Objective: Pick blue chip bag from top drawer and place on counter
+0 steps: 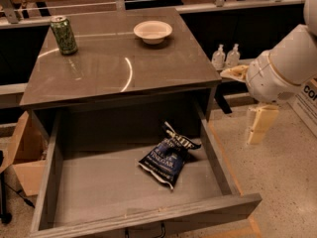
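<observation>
Now, gripper [261,125] hangs outside the drawer [99,182], beyond its right wall, fully open; bag [167,156] lies lower-left of it, long axis diagonal.

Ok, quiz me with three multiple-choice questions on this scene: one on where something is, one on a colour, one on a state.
1. Where is the bag? A on the counter; B in the drawer; C in the gripper.
2. What colour is the can? A green; B red; C yellow.
3. The drawer is: A shut; B taken out; C pulled open.

Answers: 1 B, the bag lies on the drawer's floor, and the gripper hangs off to the right, apart from it. 2 A, the can on the counter is green. 3 C, the drawer's inside shows in front of the cabinet.
</observation>
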Controlling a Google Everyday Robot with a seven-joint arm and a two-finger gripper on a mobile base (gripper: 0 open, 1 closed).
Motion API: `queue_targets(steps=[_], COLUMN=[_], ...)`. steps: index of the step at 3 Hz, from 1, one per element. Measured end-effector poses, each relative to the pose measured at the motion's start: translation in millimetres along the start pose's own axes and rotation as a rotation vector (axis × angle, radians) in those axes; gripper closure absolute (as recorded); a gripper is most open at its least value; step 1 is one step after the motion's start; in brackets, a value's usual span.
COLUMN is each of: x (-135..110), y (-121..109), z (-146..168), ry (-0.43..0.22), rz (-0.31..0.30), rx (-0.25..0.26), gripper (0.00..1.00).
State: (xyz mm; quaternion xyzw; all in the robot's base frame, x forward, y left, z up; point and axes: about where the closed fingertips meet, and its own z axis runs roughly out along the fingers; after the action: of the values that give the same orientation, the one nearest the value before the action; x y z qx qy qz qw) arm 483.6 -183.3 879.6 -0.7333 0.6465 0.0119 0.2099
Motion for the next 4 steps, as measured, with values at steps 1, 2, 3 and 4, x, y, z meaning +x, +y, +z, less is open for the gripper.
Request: queue_targets(steps=[1, 2, 3, 4], x=[-11.6, -26.2, -39.7, -51.9], y=[2.8, 10.3, 17.5, 23.3], z=[33.0, 66.0, 91.3, 125.6], ry=[-0.050, -0.091, -0.104, -0.079], rz=[-0.161, -0.287, -0.368, -0.437], rx=[-0.046, -0.087, -0.108, -0.108], gripper=[0.00, 0.00, 0.00, 0.00])
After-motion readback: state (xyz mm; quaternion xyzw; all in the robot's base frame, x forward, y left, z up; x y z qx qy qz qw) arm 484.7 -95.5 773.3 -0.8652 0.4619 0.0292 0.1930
